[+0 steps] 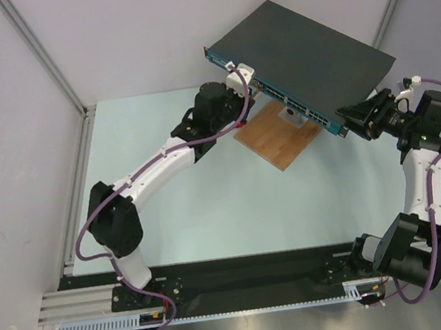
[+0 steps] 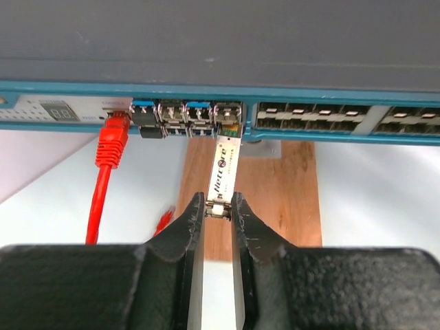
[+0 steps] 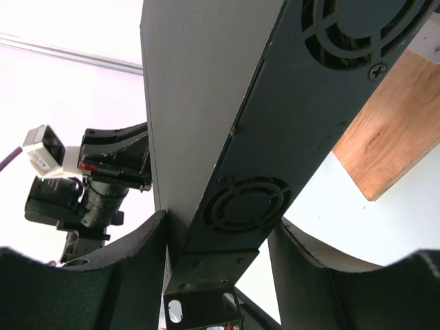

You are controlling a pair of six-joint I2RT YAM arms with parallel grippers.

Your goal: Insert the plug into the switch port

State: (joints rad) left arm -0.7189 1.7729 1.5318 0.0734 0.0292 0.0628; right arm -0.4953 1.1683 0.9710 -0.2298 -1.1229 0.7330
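Your left claw is closed narrow on the rear end of the plug, a slim metal module with a white printed label. Its two fingers pinch the plug from either side. The plug points straight away from the claw toward the switch. Its far tip meets the switch's blue front edge at the rightmost port of a small cluster. You cannot tell from the wrist view how deep the tip sits.

Left of that cluster, on the same front edge, a red cable is plugged in and hangs down. Right of the plug, rows of wider ports run along the edge.

Your right claw is clamped on the switch at its short end, the end away from the plug. One finger lies against the broad dark top face and the other on the opposite side. They sit next to the side wall with its round fan grilles.

From overhead, the switch runs diagonally, with the left claw at the front edge near one end and the right claw at the other. A wooden board lies on the table, partly under the switch's front edge.
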